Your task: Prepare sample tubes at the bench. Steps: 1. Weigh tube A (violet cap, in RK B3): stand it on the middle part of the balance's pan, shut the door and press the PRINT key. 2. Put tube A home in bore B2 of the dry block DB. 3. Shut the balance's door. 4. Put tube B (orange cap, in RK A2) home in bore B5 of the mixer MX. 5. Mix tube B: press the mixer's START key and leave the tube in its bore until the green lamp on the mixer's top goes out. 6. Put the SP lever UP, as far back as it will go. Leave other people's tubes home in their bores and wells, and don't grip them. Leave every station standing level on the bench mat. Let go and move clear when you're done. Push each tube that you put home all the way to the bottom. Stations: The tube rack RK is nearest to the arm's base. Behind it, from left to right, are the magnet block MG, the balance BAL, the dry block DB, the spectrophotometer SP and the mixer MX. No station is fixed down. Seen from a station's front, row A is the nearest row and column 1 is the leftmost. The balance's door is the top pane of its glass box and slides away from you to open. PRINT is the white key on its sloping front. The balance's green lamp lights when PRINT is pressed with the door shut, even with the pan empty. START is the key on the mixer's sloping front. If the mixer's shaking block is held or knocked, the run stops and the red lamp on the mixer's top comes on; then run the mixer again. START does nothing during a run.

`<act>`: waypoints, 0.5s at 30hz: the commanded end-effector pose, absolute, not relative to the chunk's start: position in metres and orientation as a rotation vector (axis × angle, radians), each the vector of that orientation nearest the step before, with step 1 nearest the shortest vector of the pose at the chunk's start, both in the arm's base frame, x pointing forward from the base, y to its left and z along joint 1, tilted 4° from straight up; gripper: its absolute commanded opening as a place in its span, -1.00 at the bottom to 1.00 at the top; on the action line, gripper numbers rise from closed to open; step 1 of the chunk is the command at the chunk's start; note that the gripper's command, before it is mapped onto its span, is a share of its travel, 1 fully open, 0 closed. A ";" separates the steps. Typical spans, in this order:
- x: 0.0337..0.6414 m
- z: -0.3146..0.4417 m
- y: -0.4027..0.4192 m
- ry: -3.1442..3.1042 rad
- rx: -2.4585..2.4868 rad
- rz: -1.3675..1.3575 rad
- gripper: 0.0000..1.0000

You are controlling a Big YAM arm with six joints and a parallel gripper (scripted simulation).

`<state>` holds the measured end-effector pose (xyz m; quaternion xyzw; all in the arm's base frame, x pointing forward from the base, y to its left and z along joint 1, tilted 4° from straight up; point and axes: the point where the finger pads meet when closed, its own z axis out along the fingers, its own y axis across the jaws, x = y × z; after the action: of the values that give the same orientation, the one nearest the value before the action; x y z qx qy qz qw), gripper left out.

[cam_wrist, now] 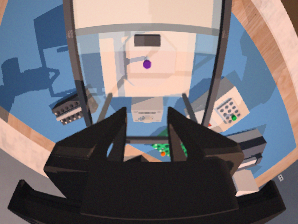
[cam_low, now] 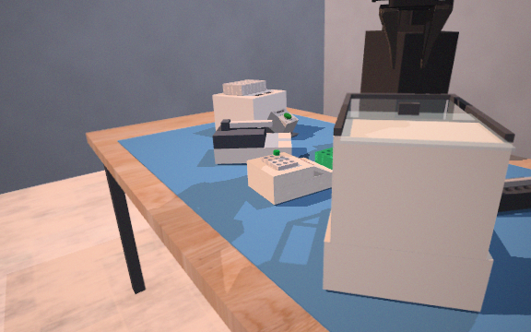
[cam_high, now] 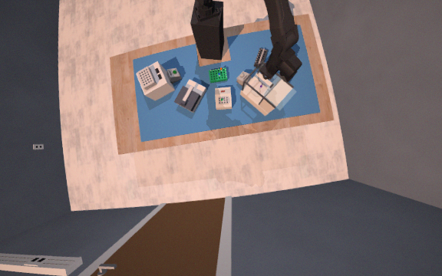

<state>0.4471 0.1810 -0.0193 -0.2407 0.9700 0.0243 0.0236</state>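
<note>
Tube A's violet cap (cam_wrist: 147,64) shows inside the balance's glass box (cam_wrist: 147,63), where the tube stands on the pan; it can't be made out in the top view (cam_high: 261,87). The dark handle of the door (cam_wrist: 147,40) lies behind the tube, so the top pane looks slid back. My gripper (cam_wrist: 147,113) (cam_high: 262,73) hangs above the balance's front, its fingers partly apart with nothing between them. It is well above the box in the exterior view (cam_low: 408,51). The green rack RK (cam_high: 217,76) holds tube B with the orange cap (cam_high: 221,69).
The balance (cam_high: 267,92) stands at the right of the blue mat, with the magnet block (cam_high: 261,57) beside it. To its left are the dry block (cam_high: 223,97), the spectrophotometer (cam_high: 191,95) and the mixer (cam_high: 156,79). The arm's dark base column (cam_high: 207,31) rises behind the rack.
</note>
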 end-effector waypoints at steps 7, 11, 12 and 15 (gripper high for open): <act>0.447 -0.042 0.181 3.006 -0.750 0.079 -0.28; 0.446 -0.049 0.182 3.006 -0.750 0.079 -0.28; 0.446 -0.051 0.183 3.006 -0.750 0.079 -0.28; 0.446 -0.054 0.183 3.006 -0.750 0.079 -0.28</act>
<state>0.4478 0.1812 -0.0438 -0.2407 0.9700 0.0242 0.0223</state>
